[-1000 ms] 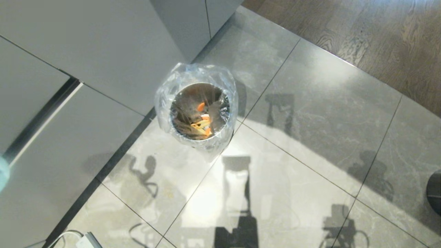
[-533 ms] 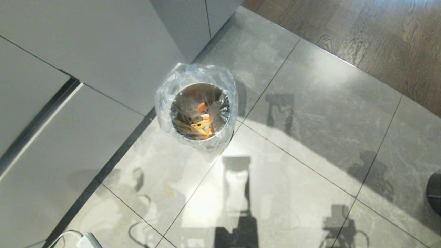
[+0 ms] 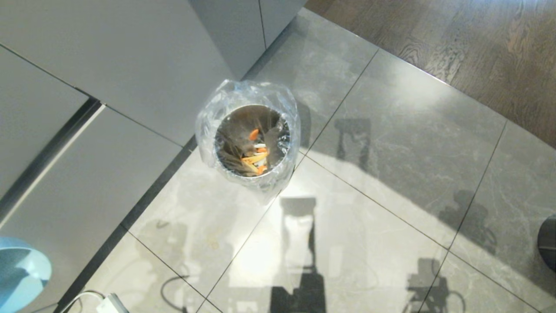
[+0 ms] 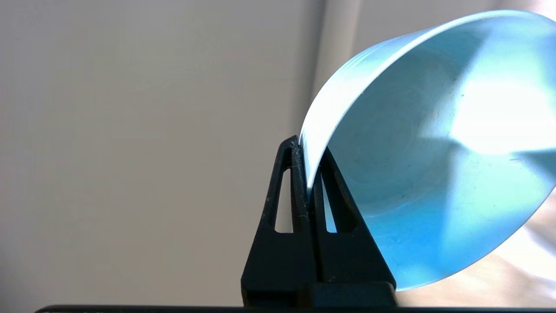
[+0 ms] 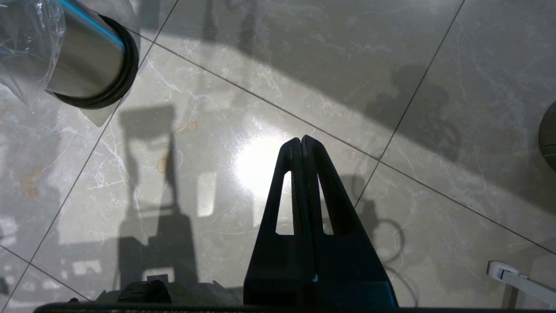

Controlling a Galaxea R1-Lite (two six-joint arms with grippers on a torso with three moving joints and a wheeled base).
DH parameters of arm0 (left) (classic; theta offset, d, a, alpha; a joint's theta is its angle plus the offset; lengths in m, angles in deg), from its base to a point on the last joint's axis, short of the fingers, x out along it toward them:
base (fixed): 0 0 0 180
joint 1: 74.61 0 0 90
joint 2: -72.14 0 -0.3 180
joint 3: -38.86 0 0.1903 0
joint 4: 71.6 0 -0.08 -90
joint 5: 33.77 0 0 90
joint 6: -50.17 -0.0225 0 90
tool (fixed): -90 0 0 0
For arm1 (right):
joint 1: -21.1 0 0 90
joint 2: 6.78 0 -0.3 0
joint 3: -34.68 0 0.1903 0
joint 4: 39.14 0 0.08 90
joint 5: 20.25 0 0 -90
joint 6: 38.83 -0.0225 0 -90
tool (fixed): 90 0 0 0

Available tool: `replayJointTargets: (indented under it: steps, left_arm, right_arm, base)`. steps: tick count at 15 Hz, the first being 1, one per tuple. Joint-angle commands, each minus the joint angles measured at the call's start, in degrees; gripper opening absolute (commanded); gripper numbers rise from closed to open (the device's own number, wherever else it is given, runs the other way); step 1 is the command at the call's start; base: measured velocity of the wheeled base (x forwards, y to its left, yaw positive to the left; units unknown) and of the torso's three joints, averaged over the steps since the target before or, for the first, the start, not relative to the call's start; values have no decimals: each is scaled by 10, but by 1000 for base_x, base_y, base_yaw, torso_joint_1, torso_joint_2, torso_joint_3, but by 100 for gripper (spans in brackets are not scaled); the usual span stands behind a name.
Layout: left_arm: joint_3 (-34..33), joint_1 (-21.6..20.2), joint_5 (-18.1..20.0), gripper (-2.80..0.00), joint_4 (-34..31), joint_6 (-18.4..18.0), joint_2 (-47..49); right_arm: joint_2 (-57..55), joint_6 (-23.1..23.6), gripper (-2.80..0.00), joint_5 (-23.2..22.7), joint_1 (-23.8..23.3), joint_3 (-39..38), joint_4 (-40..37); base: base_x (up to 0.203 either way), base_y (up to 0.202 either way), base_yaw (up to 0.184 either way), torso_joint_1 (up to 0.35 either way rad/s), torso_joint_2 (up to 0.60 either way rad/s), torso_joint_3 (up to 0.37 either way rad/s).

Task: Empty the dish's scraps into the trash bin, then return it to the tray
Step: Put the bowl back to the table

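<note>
Since half a second ago the dish (image 3: 19, 271) has come back into the head view's lower left corner | left gripper (image 4: 309, 174): fingers pinched tight on the dish rim, bowl tilted, inside bare | scraps (image 3: 255, 154) lie in trash bin (image 3: 247, 130) | right gripper (image 5: 301, 145): fingers together, holding nothing, over floor tiles (image 5: 391, 87).

Light: bright, hard-edged shadows across the glossy grey marble floor tiles (image 3: 391, 143)
Glare: white hotspot near floor centre
Focus: fairly sharp, except the left wrist view's blurred background
</note>
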Motion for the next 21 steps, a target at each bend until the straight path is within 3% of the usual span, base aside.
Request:
replayJointTargets:
  steps: [1,4,5,8,11,14,18,21]
  left_arm:
    - [0,-57,153,-280,-120,94,-50]
    - [-1,-76,232,-280,-238,172,-120]
    - [3,-89,288,-280,-277,211,-141]
    - [7,-130,416,-280,-319,289,-176]
    - [-1,-151,505,-280,-349,347,-224]
    - [-1,-150,510,-280,-350,372,-238]
    - [-1,-141,507,-280,-369,479,-309]
    - [-1,-139,504,-280,-372,500,-348]
  right_arm:
    - [0,0,-280,0,0,0,0]
    - [0,0,-280,0,0,0,0]
    - [0,0,-280,0,0,0,0]
    - [0,0,-280,0,0,0,0]
    - [0,0,-280,0,0,0,0]
    - [0,0,-280,0,0,0,0]
    - [0,0,-280,0,0,0,0]
    - [0,0,-280,0,0,0,0]
  base:
    - [0,0,0,0,0,0]
    - [0,0,0,0,0,0]
    - [0,0,0,0,0,0]
    - [0,0,0,0,0,0]
    - [0,0,0,0,0,0]
    - [0,0,0,0,0,0]
    - [0,0,0,0,0,0]
    - [0,0,0,0,0,0]
